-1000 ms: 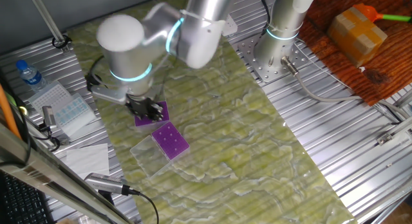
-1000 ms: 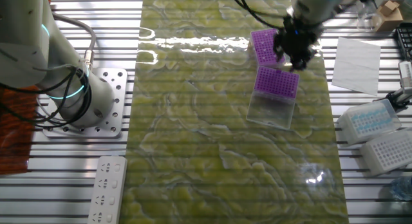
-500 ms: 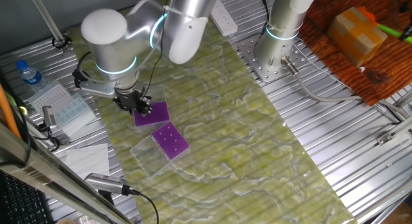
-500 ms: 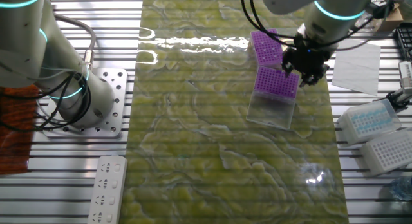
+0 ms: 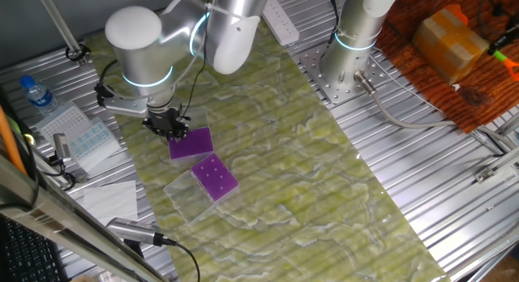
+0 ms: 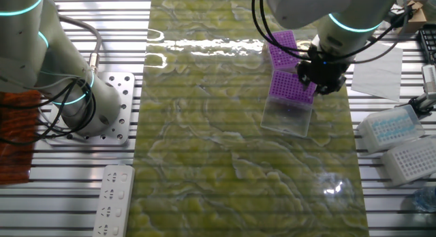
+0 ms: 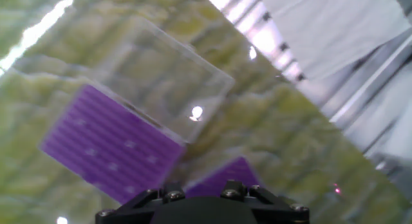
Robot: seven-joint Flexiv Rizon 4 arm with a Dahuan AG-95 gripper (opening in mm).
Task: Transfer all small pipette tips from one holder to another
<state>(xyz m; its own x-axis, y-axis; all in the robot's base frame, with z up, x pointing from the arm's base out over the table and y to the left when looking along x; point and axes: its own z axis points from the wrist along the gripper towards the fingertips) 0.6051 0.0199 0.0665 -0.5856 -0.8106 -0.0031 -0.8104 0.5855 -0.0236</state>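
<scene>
Two purple racks lie on the green mat. The far rack (image 5: 192,142) sits beside my gripper (image 5: 168,124); the near rack (image 5: 214,177) carries a few small pipette tips (image 5: 212,173), seen as pale specks. In the other fixed view my gripper (image 6: 321,77) hovers at the right edge of the lower rack (image 6: 291,86), below the upper rack (image 6: 283,46). The hand view shows one rack (image 7: 109,143) with pale specks (image 7: 131,145), a corner of the second rack (image 7: 222,176) and a clear lid (image 7: 161,73). My fingers are slightly open and hold nothing.
A clear lid (image 5: 182,197) lies against the near rack. White tip boxes (image 5: 81,136), a water bottle (image 5: 36,94) and paper (image 5: 109,201) sit left of the mat. A second arm's base (image 5: 349,63) and a power strip (image 5: 280,23) stand at the back.
My gripper has moved off the top of the far rack to its outer side, away from the mat's middle. The racks and lid have not moved.
</scene>
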